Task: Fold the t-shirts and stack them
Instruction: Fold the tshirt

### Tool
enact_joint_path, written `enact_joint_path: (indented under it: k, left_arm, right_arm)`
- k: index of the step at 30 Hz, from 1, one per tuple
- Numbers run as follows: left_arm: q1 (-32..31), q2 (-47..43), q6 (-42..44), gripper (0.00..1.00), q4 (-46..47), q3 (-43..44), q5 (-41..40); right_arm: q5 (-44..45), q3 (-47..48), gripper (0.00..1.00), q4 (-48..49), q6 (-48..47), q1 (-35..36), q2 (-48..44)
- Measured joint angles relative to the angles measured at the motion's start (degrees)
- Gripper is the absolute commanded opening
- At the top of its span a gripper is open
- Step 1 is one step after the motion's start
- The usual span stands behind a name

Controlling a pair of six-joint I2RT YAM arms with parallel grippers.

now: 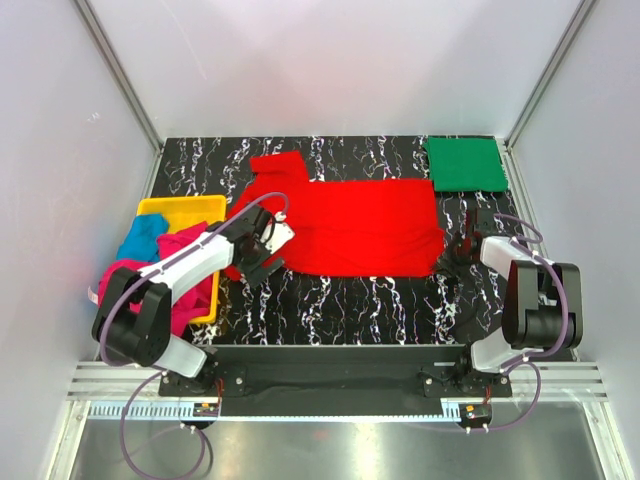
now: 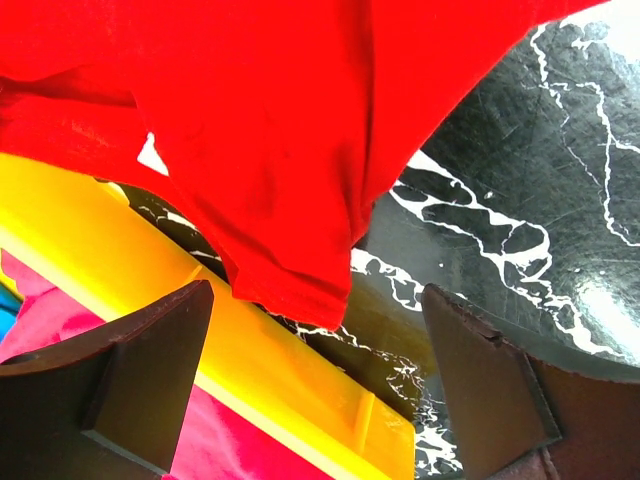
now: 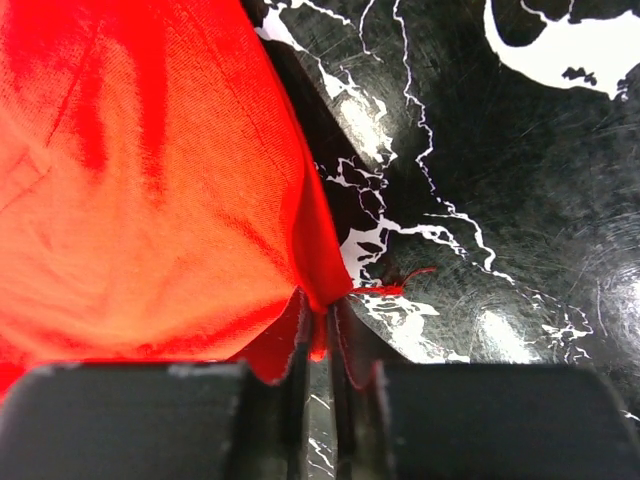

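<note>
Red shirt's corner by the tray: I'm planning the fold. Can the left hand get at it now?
Likely yes: the left hand is open, and a corner of the red shirt shows uncovered between its fingers.

From above, the left arm [image 1: 190,262] covers part of the yellow tray [image 1: 180,205] and much of the magenta t-shirt [image 1: 188,300]. The turquoise t-shirt [image 1: 140,238] shows only as a crumpled patch. The red t-shirt [image 1: 350,225] runs off the edges of both wrist views (its pinched edge vanishes between the pads of the right end effector [image 3: 318,345]).
</note>
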Motion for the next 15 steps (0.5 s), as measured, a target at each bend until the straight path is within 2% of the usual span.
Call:
enact_joint_path:
  k: [2,6,9,10,15]
  left_arm:
    - [0.35,-0.5,-0.07,0.93,-0.07,-0.24,0.09]
    - [0.98,-0.7,0.22,0.88,1.6,-1.38,-0.24]
    - [1.18,0.28,0.35,0.69,2.64,-1.92,-0.55]
    - [1.18,0.94,0.46,0.6,3.13,-1.92,-0.55]
    - [1.31,2.08,1.36,0.4,4.83,-2.73,-0.44]
  right_arm:
    - [-0.04,-0.11,0.0,0.07,-0.02,0.0,-0.09]
    - [0.35,-0.26,0.0,-0.5,-0.33,0.02,-0.59]
    - [1.84,-0.31,0.0,-2.67,-0.9,-0.07,-1.9]
    - [2.56,-0.33,0.0,-3.61,-1.07,-0.24,-2.71]
    - [4.26,-0.74,0.0,-6.27,-1.42,-1.62,-7.23]
